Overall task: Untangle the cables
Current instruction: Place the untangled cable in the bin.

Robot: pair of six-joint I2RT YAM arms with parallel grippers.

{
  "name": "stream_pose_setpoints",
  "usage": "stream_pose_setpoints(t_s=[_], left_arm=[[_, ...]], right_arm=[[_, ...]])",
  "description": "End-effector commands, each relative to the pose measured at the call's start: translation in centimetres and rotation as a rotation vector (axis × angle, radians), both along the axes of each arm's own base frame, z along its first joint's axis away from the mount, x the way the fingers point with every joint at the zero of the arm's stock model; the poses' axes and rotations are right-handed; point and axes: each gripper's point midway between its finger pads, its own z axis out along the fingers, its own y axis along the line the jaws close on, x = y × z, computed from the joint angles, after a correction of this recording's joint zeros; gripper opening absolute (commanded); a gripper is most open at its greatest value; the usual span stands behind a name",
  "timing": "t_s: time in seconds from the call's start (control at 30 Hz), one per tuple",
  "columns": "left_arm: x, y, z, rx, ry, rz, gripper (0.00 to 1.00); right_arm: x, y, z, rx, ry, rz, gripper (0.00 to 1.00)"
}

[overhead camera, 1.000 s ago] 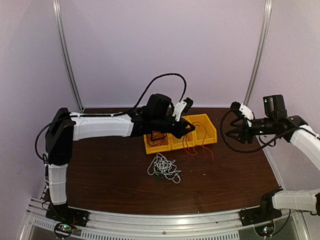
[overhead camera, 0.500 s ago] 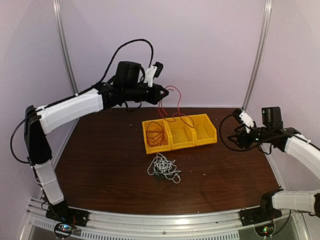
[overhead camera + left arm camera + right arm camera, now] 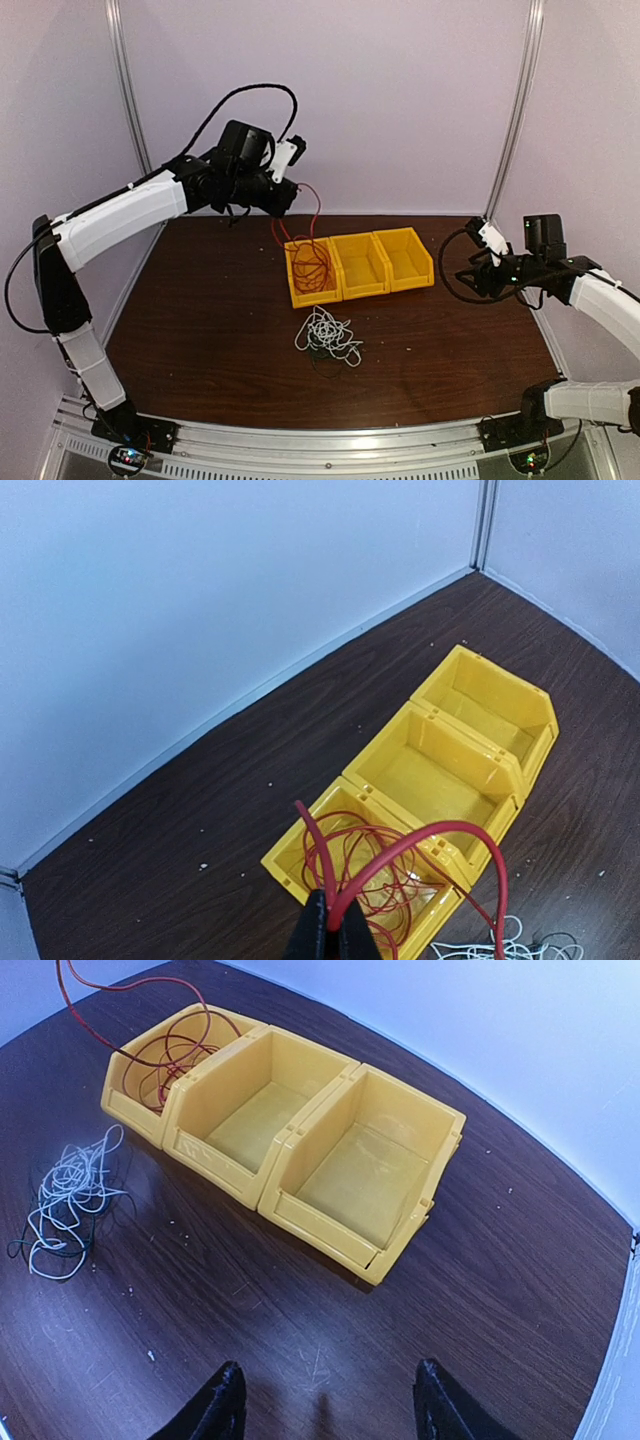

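My left gripper (image 3: 290,192) is raised above the back left of the table and is shut on the red cable (image 3: 312,225). In the left wrist view the gripper (image 3: 330,920) pinches a loop of the red cable (image 3: 420,838), which hangs down into the left compartment of the yellow bin (image 3: 300,855). The cable's coils lie in that compartment (image 3: 312,265). A clump of white and black cables (image 3: 328,335) lies on the table in front of the bin, also in the right wrist view (image 3: 70,1195). My right gripper (image 3: 470,276) is open and empty, right of the bin (image 3: 325,1415).
The yellow bin (image 3: 400,282) has three compartments; the middle (image 3: 250,1110) and right (image 3: 365,1175) ones are empty. The dark wooden table (image 3: 200,330) is walled at the back and sides. Metal posts (image 3: 130,100) stand at the back corners.
My left gripper lifted the red cable up out of the bins, then swung left and lowered it so more of it coils in the left compartment. The right arm drew back slightly.
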Motion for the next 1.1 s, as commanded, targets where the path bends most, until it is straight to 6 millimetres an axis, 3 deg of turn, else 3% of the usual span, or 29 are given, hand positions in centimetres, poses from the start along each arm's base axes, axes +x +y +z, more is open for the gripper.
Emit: stream_pose_setpoints(t_s=[0.0, 0.33, 0.63, 0.83, 1.07], left_arm=[[0.1, 2.6, 1.3, 0.128, -0.072, 0.032, 0.0], [1.4, 1.8, -2.4, 0.263, -0.047, -0.018, 0.0], [3.5, -2.1, -7.5, 0.247, -0.022, -0.105, 0.0], [5.3, -5.3, -9.8, 0.157, -0.041, -0.15, 0.0], [5.3, -8.1, -12.1, 0.042, -0.049, -0.23, 0.0]], right_arm=[[0.2, -0.4, 0.0, -0.006, -0.017, -0.014, 0.57], [0.1, -0.4, -0.3, -0.011, -0.009, -0.01, 0.57], [0.1, -0.4, -0.6, -0.016, 0.002, -0.011, 0.57], [0.2, -0.5, -0.9, -0.023, 0.008, -0.014, 0.57], [0.2, -0.6, -1.4, -0.034, 0.019, -0.015, 0.57]])
